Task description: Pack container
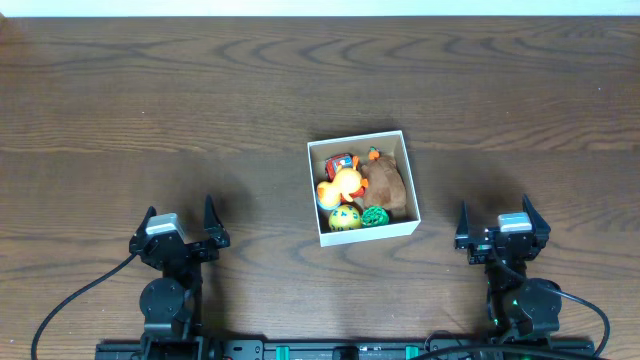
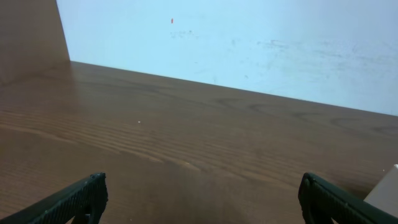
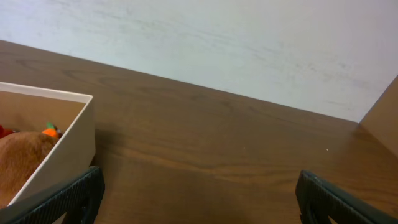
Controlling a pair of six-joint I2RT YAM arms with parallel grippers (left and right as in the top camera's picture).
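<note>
The container (image 1: 313,195), a square shallow box with white walls, sits at the table's middle. It holds several small toys: a brown plush (image 1: 386,183), an orange-yellow duck (image 1: 345,184), a red piece (image 1: 337,160), a yellow-green ball (image 1: 345,218) and a green ball (image 1: 374,215). My left gripper (image 1: 180,222) is open and empty at the front left, well apart from the box. My right gripper (image 1: 499,222) is open and empty at the front right. In the right wrist view the box wall (image 3: 65,146) and the plush (image 3: 18,165) show at the left. In the left wrist view a box corner (image 2: 387,186) shows at the right edge.
The brown wooden table (image 1: 150,110) spreads around the box. A pale wall (image 2: 249,43) stands behind the table's far edge.
</note>
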